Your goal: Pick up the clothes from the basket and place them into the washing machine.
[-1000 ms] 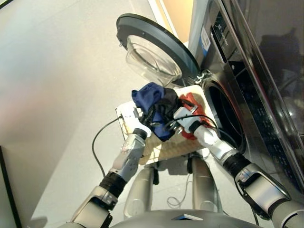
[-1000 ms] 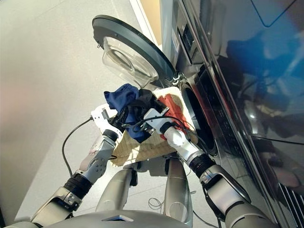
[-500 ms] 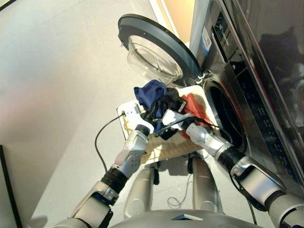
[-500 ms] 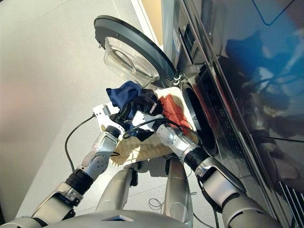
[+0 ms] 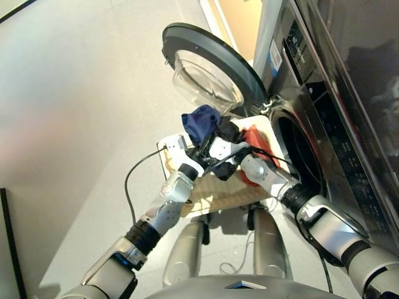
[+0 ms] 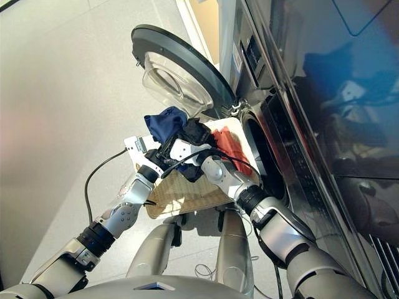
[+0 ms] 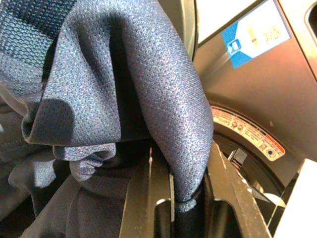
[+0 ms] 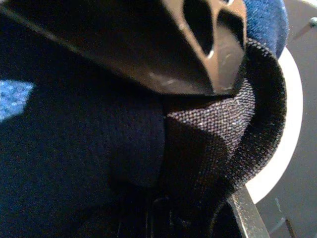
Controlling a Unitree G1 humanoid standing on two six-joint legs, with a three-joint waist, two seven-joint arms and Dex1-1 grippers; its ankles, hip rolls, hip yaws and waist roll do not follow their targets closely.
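My left gripper (image 5: 200,147) is shut on the navy blue garment (image 5: 201,123), whose cloth is pinched between its fingers (image 7: 148,198) in the left wrist view. Right beside it my right gripper (image 5: 219,139) is open around the black garment (image 5: 227,131), which fills the right wrist view (image 8: 208,139). Both clothes hang bunched together above the far end of the cream basket (image 5: 215,194). The orange-red garment (image 5: 255,139) lies in the basket near the porthole (image 5: 298,156) of the washing machine (image 5: 293,75). Its glass door (image 5: 209,68) stands open just beyond the bundle.
A black cable (image 5: 129,187) loops from my left wrist out over the pale floor on the left. The open door's bulging glass is close above the raised clothes. A dark glossy unit (image 5: 361,75) rises along the right side.
The navy and black bundle is at about the same height and place as before. My right gripper has closed in on the left one, and the dangling navy tail still hangs over the basket.
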